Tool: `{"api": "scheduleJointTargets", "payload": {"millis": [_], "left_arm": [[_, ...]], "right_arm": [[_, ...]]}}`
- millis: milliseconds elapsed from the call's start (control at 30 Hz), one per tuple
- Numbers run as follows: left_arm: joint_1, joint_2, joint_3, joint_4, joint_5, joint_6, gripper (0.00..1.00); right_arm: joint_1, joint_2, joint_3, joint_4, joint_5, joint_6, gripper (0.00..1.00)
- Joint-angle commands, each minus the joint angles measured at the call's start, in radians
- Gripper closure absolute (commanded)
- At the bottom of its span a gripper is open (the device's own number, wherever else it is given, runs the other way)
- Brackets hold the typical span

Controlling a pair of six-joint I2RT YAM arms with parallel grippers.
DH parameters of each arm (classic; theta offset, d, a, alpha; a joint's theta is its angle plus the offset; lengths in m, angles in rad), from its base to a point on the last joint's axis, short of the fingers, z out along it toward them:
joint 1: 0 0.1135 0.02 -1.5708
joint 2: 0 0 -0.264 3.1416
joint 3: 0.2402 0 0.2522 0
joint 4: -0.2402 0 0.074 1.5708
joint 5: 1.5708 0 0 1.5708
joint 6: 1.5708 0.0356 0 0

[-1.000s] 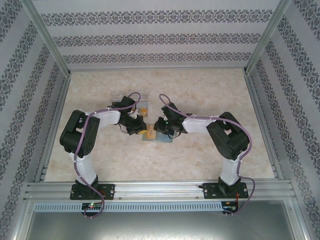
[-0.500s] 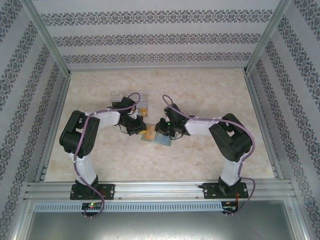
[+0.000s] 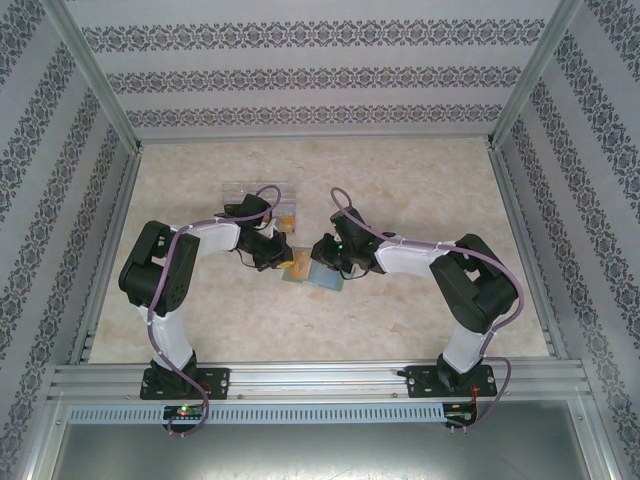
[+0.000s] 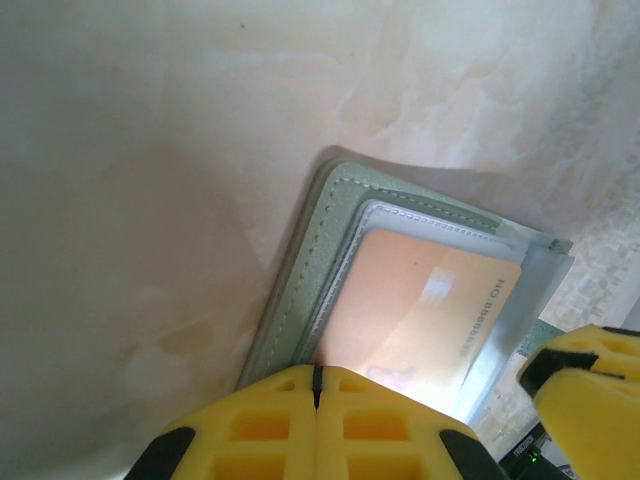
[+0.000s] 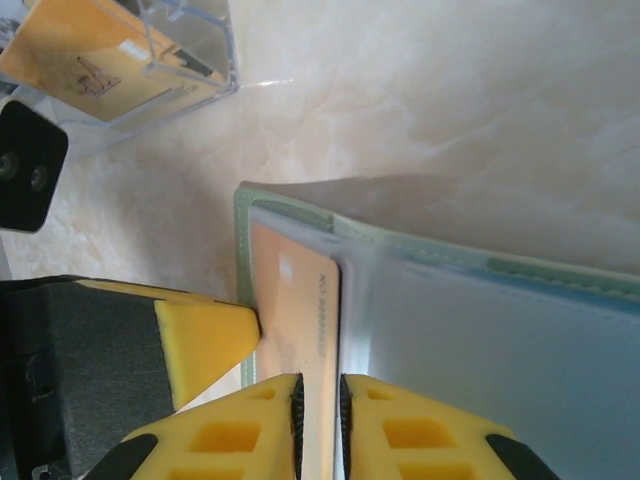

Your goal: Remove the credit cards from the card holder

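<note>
Jaws of left arm clenched, pressing card holder [image 4: 300, 282] edge; jaws of right arm part open, over edge of pocketed orange-yellow card [image 5: 292, 300].

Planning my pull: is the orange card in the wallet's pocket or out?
In: the orange card sits under the clear pocket of the open wallet, its near edge reaching between the right fingers.
</note>
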Motion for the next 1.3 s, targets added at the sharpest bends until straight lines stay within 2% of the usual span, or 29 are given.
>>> {"api": "scheduleJointTargets", "payload": {"millis": [0, 367, 567, 900, 1000, 1267], "left_arm": [[-0.014, 0.038, -0.044, -0.072, -0.089, -0.002, 0.96], [-0.014, 0.039, -0.048, -0.073, -0.090, -0.003, 0.96], [-0.014, 0.041, -0.047, -0.072, -0.090, -0.002, 0.96], [-0.014, 0.037, -0.048, -0.072, -0.085, -0.004, 0.96], [-0.014, 0.034, -0.046, -0.074, -0.086, -0.003, 0.96], [-0.014, 0.004, -0.052, -0.067, -0.093, -0.017, 0.87]], "right_arm": [[0.021, 0.034, 0.009, 0.012, 0.009, 0.035, 0.80], [0.026, 0.061, 0.009, 0.025, 0.010, 0.053, 0.80], [0.026, 0.075, 0.007, 0.093, -0.022, 0.052, 0.85], [0.025, 0.097, 0.001, 0.148, -0.053, 0.053, 0.87], [0.024, 0.091, -0.006, 0.146, -0.043, 0.052, 0.92], [-0.012, 0.038, -0.060, 0.101, 0.021, 0.036, 1.00]]}}
